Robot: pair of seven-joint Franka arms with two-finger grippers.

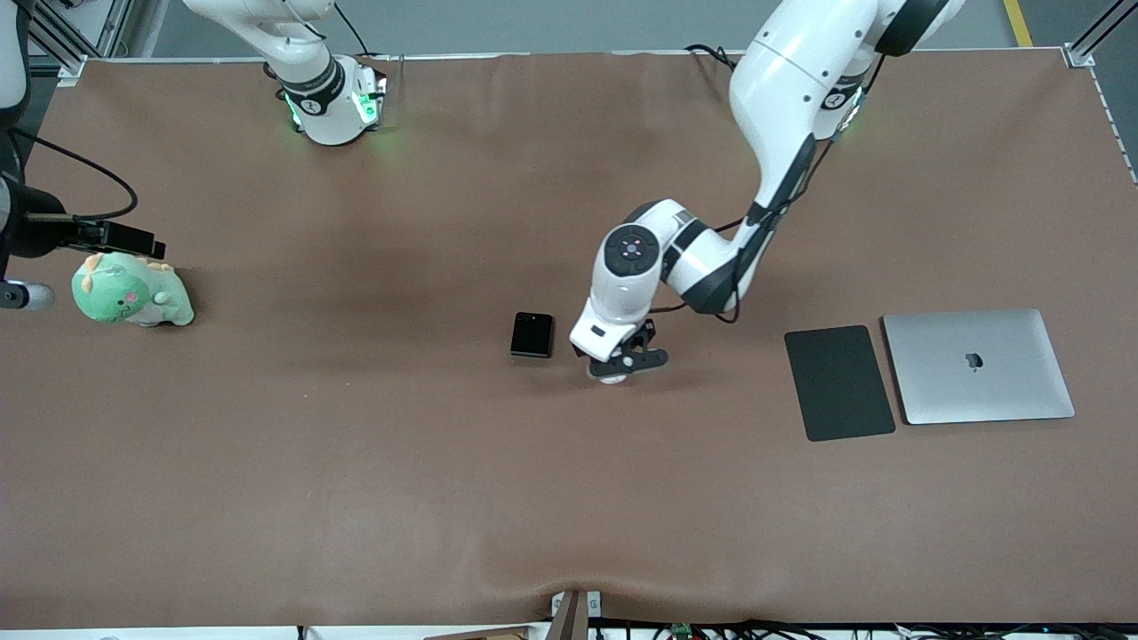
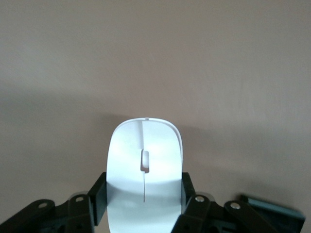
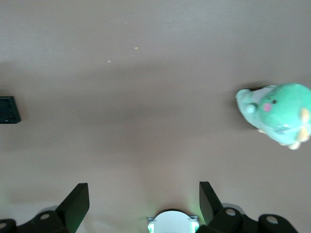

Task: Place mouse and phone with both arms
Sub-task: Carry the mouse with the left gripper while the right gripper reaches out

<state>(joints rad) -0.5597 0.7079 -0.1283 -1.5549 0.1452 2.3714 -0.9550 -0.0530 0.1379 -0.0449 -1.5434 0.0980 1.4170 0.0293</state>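
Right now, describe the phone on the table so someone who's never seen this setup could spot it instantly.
Start at the silver laptop toward the left arm's end of the brown table, and pass the dark grey mat beside it. Toward the table's middle, the left gripper has its jaws shut on the white mouse. The phone lies flat beside it: small, black, nearly square, much smaller than the mat.

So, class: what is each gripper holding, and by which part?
The left gripper grips the white mouse by its two long sides, near one end. The right gripper is open, holding nothing.
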